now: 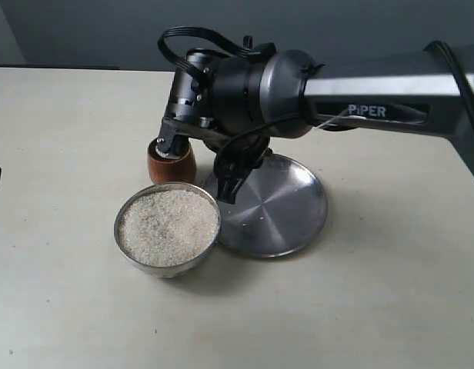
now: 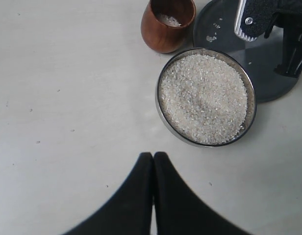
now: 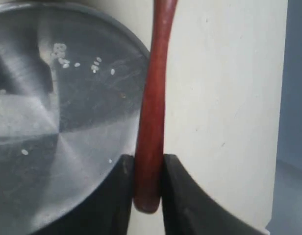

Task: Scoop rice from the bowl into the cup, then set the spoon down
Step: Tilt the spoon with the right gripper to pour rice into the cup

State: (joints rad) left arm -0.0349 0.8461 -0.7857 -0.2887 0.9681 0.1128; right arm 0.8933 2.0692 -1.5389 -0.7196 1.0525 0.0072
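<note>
The silver bowl [image 1: 118,231] [image 2: 158,100] stands heaped with white rice [image 1: 168,227] [image 2: 204,98]. Just behind it is the brown wooden cup [image 1: 175,167] [image 2: 158,36], which holds a little rice [image 2: 168,20]. My right gripper [image 3: 148,159] [image 1: 228,184] is shut on the end of the spoon's reddish-brown handle [image 3: 153,98]. It hangs over the edge of the plate, beside the cup and bowl. The spoon's head is out of view, and the arm hides the spoon in the exterior view. My left gripper [image 2: 153,155] hovers shut and empty over bare table, short of the bowl.
A flat silver plate [image 1: 287,211] [image 2: 268,78] [image 3: 58,122] lies right of the bowl with some stray grains on it. The right arm [image 1: 375,96] stretches in from the right above the plate and cup. Pale tabletop surrounds the three dishes.
</note>
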